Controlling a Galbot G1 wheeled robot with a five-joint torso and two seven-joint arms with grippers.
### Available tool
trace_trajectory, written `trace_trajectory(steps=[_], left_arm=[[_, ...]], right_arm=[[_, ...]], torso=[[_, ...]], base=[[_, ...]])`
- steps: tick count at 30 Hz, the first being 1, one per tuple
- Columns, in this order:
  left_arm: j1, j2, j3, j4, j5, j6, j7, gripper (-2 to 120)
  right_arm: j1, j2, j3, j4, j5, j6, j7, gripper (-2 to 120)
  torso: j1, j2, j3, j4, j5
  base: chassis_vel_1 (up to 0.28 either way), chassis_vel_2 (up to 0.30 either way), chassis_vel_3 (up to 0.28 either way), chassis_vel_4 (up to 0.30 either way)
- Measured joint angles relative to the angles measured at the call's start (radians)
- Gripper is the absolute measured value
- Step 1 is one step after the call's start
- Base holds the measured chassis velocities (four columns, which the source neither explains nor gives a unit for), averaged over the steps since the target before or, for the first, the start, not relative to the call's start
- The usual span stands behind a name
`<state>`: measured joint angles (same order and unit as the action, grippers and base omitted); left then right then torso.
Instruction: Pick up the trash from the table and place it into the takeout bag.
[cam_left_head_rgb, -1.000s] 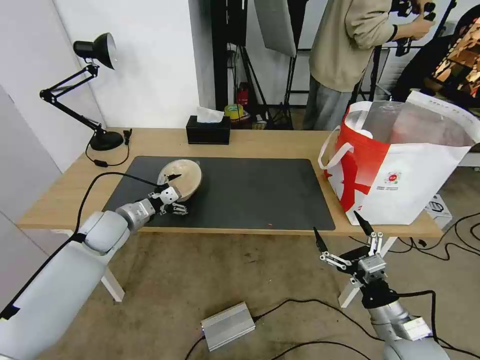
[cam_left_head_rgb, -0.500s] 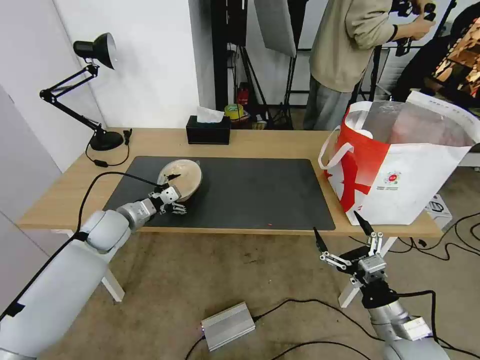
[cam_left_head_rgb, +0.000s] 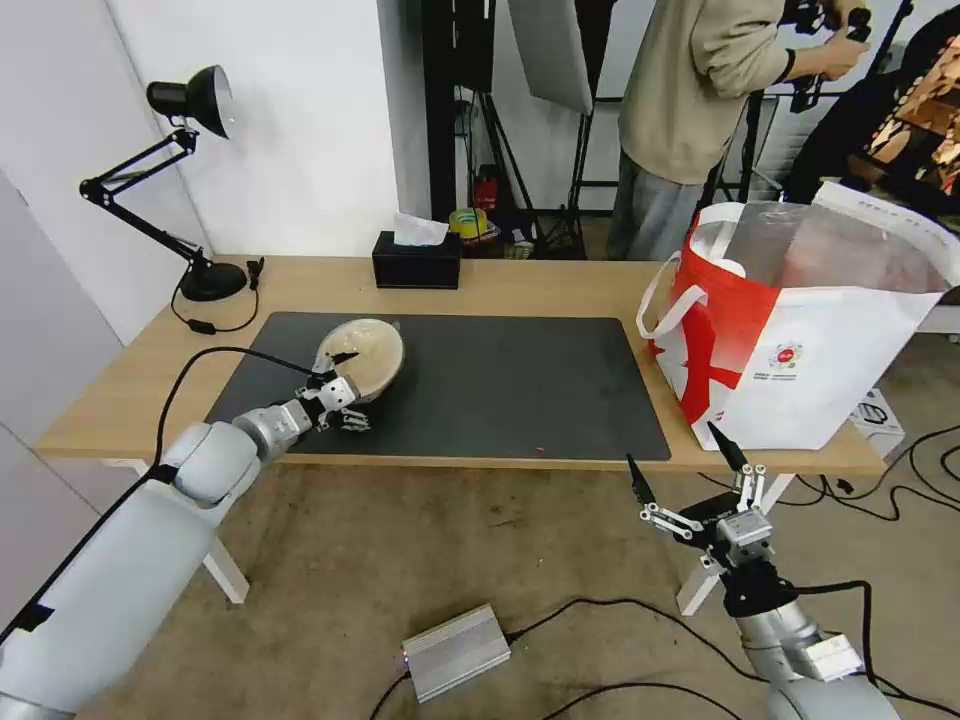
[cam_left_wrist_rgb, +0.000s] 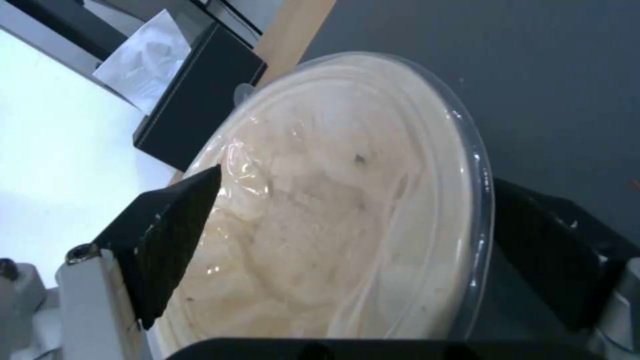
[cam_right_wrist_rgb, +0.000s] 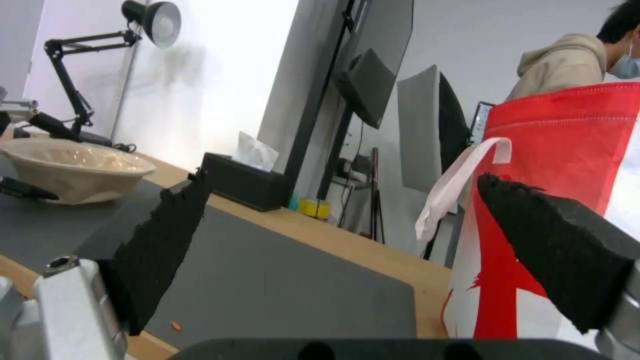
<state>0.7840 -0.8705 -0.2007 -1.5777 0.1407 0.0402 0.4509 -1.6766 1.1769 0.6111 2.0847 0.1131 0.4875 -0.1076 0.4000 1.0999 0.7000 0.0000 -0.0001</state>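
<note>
Since a second ago hardly anything is changing: only the left gripper (cam_left_head_rgb: 345, 390) is creeping a touch lower and closer around the shallow beige paper bowl with its clear plastic lid (cam_left_head_rgb: 362, 358), which is sitting where it was on the left part of the large dark grey rectangular mat (cam_left_head_rgb: 500, 385). From the left wrist view the black fingers (cam_left_wrist_rgb: 170, 235) are standing spread, one at each side of the bowl's rim (cam_left_wrist_rgb: 333, 210), and I cannot tell whether they are touching it yet. That mat is lying on the long light-wood tabletop (cam_left_head_rgb: 560, 290), with a black tissue box (cam_left_head_rgb: 416, 260) at the far edge and a black desk lamp (cam_left_head_rgb: 190, 180) at the left end. Standing at the right end, well apart from the bowl, is the big red-and-white insulated takeout bag (cam_left_head_rgb: 800, 330), its mouth gaping open. Below the table edge near the bag, the right gripper (cam_left_head_rgb: 690, 480) is waiting with its fingers wide apart. To my eye the robot is working on the grasp of the bowl; the next move calls for closing firmly on the rim without crushing it, then lifting level and carrying it across to the bag.
</note>
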Motion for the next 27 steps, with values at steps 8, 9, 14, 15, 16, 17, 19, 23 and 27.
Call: trace_trajectory(steps=[8, 9, 14, 15, 16, 17, 19, 23, 27], left_arm=[[-0.002, 0.002, -0.006, 0.005, 0.002, -0.001, 0.0, 95], [-0.002, 0.002, -0.007, 0.007, 0.002, -0.001, 0.0, 91], [0.001, 0.002, -0.007, 0.014, 0.004, 0.0, 0.0, 74], [0.001, 0.002, -0.007, 0.014, 0.004, 0.0, 0.0, 74], [0.001, 0.002, -0.007, 0.015, 0.004, -0.001, 0.0, 70], [0.001, 0.002, -0.007, 0.016, 0.005, -0.001, 0.0, 64], [0.001, 0.001, -0.006, 0.019, 0.006, -0.001, -0.001, 54], [0.001, 0.0, -0.005, 0.023, 0.006, -0.001, -0.002, 40], [0.002, -0.005, -0.002, 0.027, 0.008, -0.001, -0.002, 27]], right_arm=[[0.0, 0.0, 0.0, 0.0, 0.0, 0.0, 0.0, 100], [0.0, 0.0, 0.0, 0.0, 0.0, 0.0, 0.0, 100], [0.0, 0.0, 0.0, 0.0, 0.0, 0.0, 0.0, 100], [0.0, 0.0, 0.0, 0.0, 0.0, 0.0, 0.0, 100], [0.0, 0.0, 0.0, 0.0, 0.0, 0.0, 0.0, 100], [0.0, 0.0, 0.0, 0.0, 0.0, 0.0, 0.0, 100], [0.0, 0.0, 0.0, 0.0, 0.0, 0.0, 0.0, 100], [0.0, 0.0, 0.0, 0.0, 0.0, 0.0, 0.0, 100], [0.0, 0.0, 0.0, 0.0, 0.0, 0.0, 0.0, 100]], torso=[[0.0, 0.0, 0.0, 0.0, 0.0001], [0.0, 0.0, 0.0, 0.0, 0.0], [0.0, 0.0, 0.0, 0.0, 0.0], [0.0, 0.0, 0.0, 0.0, 0.0], [0.0, 0.0, 0.0, 0.0, 0.0], [0.0, 0.0, 0.0, 0.0, 0.0], [0.0, 0.0, 0.0, 0.0, 0.0], [0.0, 0.0, 0.0, 0.0, 0.0], [0.0, 0.0, 0.0, 0.0, 0.0001]], base=[[0.0, 0.0, 0.0, 0.0], [0.0, 0.0, 0.0, 0.0], [0.0, 0.0, 0.0, 0.0], [0.0, 0.0, 0.0, 0.0], [0.0, 0.0, 0.0, 0.0], [0.0, 0.0, 0.0, 0.0], [0.0, 0.0, 0.0, 0.0], [0.0, 0.0, 0.0, 0.0], [0.0, 0.0, 0.0, 0.0]])
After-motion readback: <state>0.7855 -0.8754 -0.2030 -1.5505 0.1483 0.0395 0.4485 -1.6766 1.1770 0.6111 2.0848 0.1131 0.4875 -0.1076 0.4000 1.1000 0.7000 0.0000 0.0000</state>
